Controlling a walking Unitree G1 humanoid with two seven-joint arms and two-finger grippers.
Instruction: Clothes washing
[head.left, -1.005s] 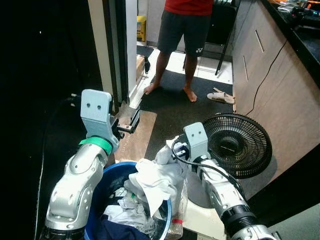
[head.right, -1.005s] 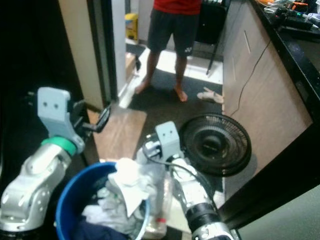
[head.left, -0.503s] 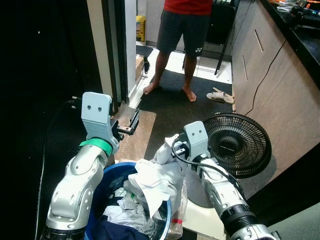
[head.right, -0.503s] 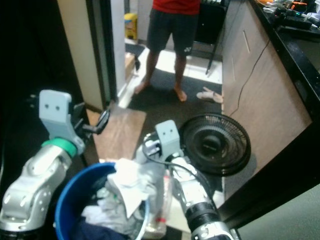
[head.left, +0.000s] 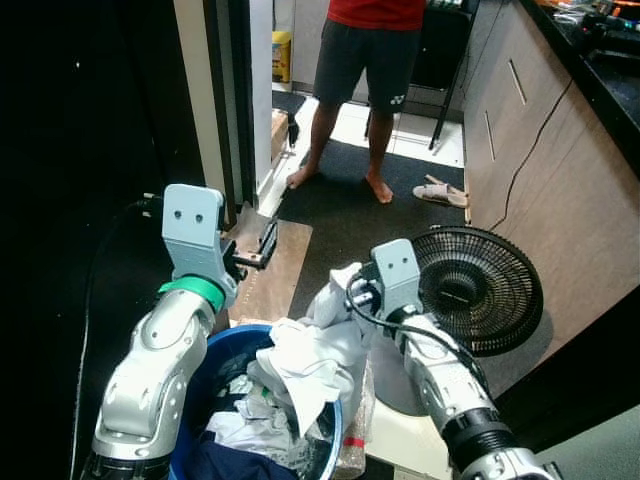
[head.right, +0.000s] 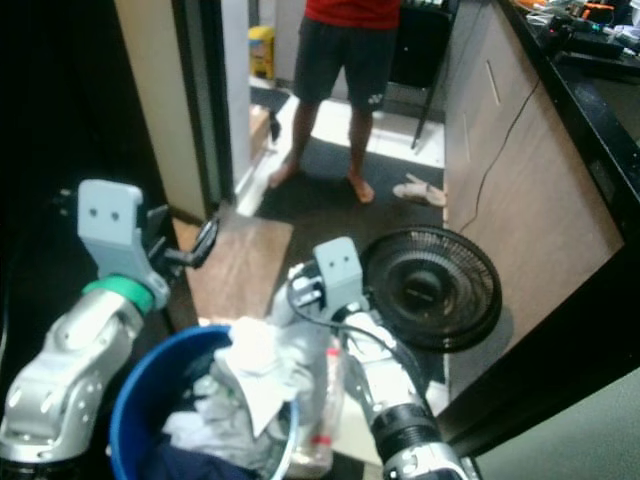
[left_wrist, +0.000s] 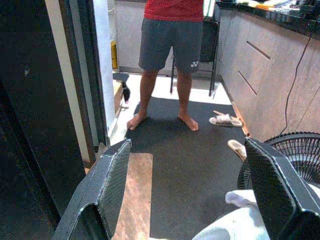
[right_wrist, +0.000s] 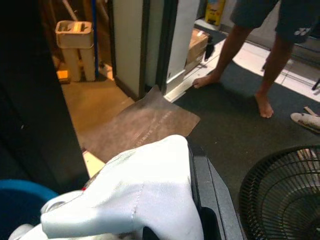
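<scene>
Two silver jointed arms, each ending in a pale grey-blue wrist block with two small dark screw holes. Green band around the left arm (head.left: 160, 350) below its block; black ribbed collar and looping black cable on the right arm (head.left: 440, 375). Black fingers on the left gripper (head.left: 262, 246), cross-hatched on the inner faces.

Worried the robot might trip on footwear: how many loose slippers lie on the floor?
2. One slipper lies on the dark mat beside the cabinets, right of the person's feet; another slipper lies nearer, by the fan. More may be hidden.
</scene>
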